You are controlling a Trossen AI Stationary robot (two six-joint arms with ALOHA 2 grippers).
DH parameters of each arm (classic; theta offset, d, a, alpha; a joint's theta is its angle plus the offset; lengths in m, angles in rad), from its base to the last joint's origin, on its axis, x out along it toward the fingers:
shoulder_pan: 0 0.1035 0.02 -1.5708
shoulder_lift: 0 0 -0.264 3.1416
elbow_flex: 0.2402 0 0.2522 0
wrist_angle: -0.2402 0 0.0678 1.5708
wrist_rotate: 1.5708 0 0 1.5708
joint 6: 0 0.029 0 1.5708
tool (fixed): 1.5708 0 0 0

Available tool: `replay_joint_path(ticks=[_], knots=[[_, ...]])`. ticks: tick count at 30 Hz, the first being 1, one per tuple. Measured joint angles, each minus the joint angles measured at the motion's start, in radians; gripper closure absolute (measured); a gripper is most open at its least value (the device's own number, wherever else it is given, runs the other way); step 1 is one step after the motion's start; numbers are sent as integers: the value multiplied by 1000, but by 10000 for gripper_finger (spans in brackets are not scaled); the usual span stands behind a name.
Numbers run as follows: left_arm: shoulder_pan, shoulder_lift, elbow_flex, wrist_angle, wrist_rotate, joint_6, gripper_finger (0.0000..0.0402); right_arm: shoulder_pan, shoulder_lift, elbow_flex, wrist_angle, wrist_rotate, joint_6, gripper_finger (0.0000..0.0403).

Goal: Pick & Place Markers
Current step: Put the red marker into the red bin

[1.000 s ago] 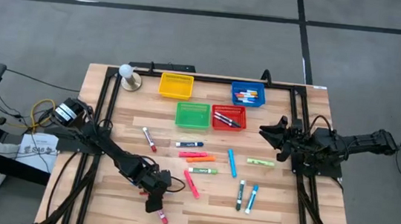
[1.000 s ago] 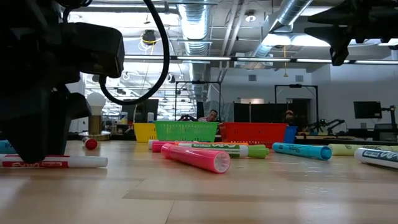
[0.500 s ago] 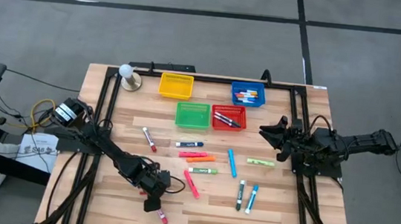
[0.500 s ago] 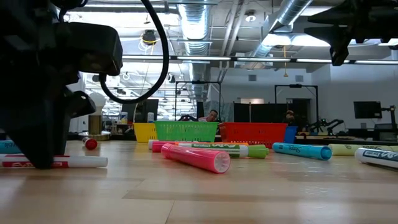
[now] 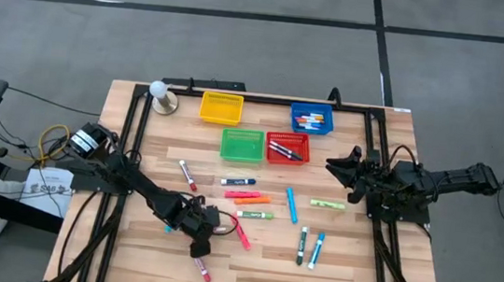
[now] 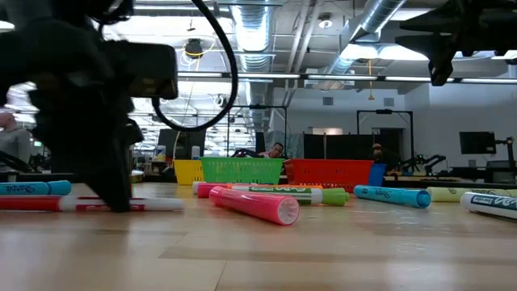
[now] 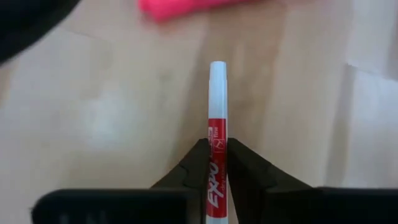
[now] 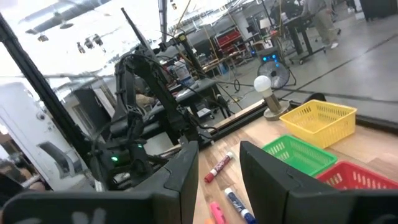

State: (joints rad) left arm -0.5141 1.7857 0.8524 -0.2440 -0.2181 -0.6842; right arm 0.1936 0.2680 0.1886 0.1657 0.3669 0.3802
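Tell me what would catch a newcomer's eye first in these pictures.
Probably the left gripper at the table's front left, shut on a red-and-white marker lying on the wood. Next, the bright markers scattered mid-table, and the four mesh baskets behind them. The right gripper waits at the right edge.

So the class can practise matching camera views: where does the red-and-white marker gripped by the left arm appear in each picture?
High view: red-and-white marker, near the table's front edge, under the left gripper.
Low view: lying at far left.
Left wrist view: centre, between the fingers.
Right wrist view: not visible.
Shared landmark: the pink marker.
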Motion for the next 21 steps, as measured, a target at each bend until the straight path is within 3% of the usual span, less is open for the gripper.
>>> replay_joint_path(ticks=[6, 12, 16, 21], knots=[[68, -113, -14, -41, -17, 8, 360, 0, 0, 0, 23, 30, 151, 294], [147, -319, -15, -14, 11, 2, 359, 0, 0, 0, 112, 62, 194, 294], [221, -447, -12, 113, 12, -8, 358, 0, 2, 1, 135, 158, 158, 294], [326, -511, -11, 368, 18, -5, 354, 0, 46, 1, 154, 243, 90, 294]])
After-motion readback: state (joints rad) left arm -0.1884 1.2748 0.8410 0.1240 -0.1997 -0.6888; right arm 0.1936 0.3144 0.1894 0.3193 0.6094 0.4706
